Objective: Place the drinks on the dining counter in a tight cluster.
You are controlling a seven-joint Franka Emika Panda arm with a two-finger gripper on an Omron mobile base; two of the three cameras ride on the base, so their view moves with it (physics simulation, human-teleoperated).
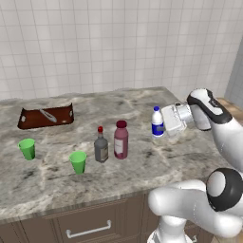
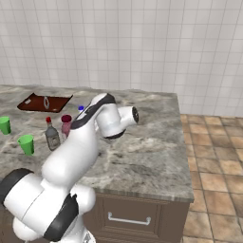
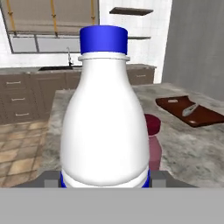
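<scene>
gripper [image 1: 163, 124] clamps white bottle [image 1: 157, 122] near worktop's [image 1: 142, 161] right edge | hand view adds maroon bottle [image 3: 152, 142] behind

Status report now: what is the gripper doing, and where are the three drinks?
Gripper shut on white bottle, right of the others. Maroon bottle and grey bottle side by side on dining counter. Path between looks clear; green cups stand left.

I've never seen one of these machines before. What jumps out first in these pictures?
The big white arm reaching over the stone counter, its gripper shut on a white bottle with a blue cap near the right end. Left of it, a maroon bottle and a red-capped bottle stand close together, with two green cups beyond.
</scene>
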